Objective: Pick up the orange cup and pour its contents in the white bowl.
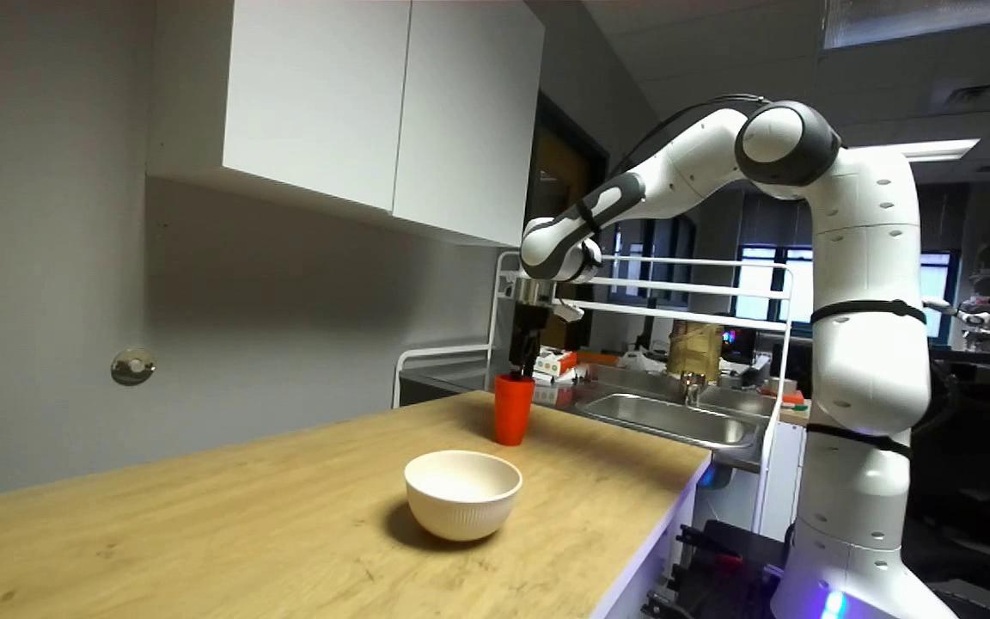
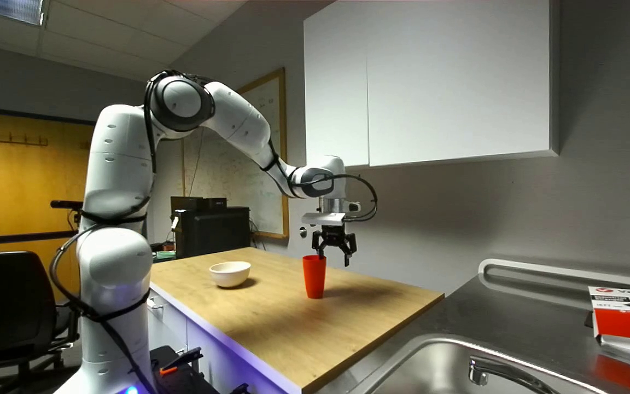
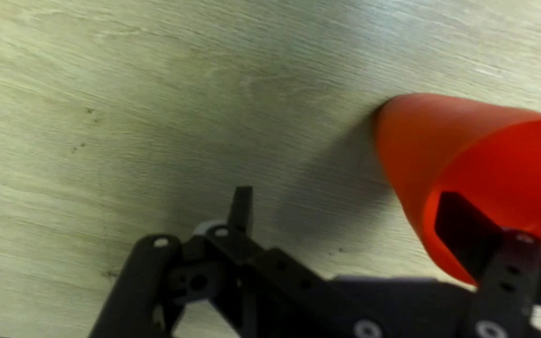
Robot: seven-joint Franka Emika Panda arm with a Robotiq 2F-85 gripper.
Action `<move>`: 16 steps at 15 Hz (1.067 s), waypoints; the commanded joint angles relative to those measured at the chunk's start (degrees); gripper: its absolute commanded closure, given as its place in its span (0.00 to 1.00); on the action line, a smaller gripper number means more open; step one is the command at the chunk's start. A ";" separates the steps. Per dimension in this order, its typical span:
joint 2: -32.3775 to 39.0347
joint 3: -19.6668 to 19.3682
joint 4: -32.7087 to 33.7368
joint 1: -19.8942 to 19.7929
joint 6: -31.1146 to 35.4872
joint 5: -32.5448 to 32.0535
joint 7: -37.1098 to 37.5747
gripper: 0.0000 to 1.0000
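The gripper (image 2: pixel 334 258) hung pointing down with its fingers (image 3: pixel 241 209) spread wide apart, and it had hold of nothing. The orange cup (image 2: pixel 314 279) stood upright on the wooden counter (image 1: pixel 203 533), below the gripper and off toward one of those fingers. In the wrist view that finger crossed the rim and seemed to dip just inside the cup, though whether it touched the side I couldn't tell from so dark and blurred a patch. The opposite finger was outside the cup, over the wood, with a soft shadow (image 3: pixel 334 192) lying between the two tips. The white bowl (image 1: pixel 463 507) stood upright on the same counter, lower than the gripper and well apart from it, on the side away from the sink (image 1: pixel 667 419); in an exterior view its inner wall showed white. On the gripper's sink side, a red-and-white box (image 2: pixel 626 320) was on the metal worktop (image 2: pixel 512 317). The wrist of the white arm (image 2: pixel 330 175) was directly above the gripper, and white cabinets (image 2: pixel 430 93) hung higher up.
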 commanded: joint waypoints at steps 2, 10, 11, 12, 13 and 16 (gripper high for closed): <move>5.06 1.86 5.18 -1.57 -1.65 -0.03 2.52 0.34; 6.20 2.26 5.11 -0.60 -1.29 -4.94 8.26 0.95; 5.54 2.20 4.22 0.29 -1.00 -7.76 10.74 0.99; 4.91 2.27 3.48 1.12 -0.93 -10.57 12.96 1.00; 3.87 2.35 2.52 2.35 -1.18 -13.93 16.17 1.00; 0.14 3.55 -0.29 5.66 -2.76 -23.56 23.77 0.99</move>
